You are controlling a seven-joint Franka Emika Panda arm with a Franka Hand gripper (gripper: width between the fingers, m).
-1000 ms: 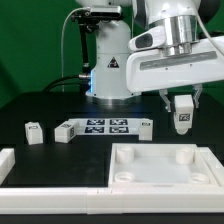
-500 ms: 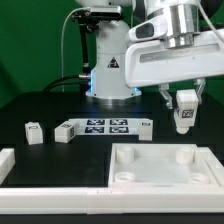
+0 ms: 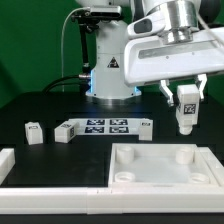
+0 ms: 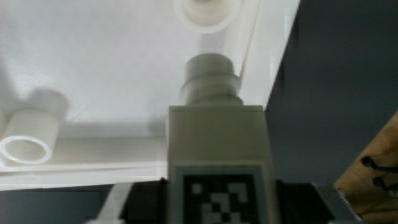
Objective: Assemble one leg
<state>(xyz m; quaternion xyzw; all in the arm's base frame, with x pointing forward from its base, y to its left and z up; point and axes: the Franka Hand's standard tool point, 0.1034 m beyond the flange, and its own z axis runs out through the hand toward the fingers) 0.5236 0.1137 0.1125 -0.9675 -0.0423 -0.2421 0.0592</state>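
Note:
My gripper is shut on a leg, a small white post with a black-and-white tag facing the camera, held upright in the air above the far right corner of the large white square tray. In the wrist view the held leg fills the middle, its tag between my fingers, its round peg pointing at the tray below. Two more legs lie on the table at the exterior view's left, one and another.
The marker board lies behind the tray, with a small leg-like block at its right end. A white rail runs along the front left. The robot base stands at the back.
My gripper has lifted the leg higher and shifted it slightly to the exterior view's right. The other parts have not moved.

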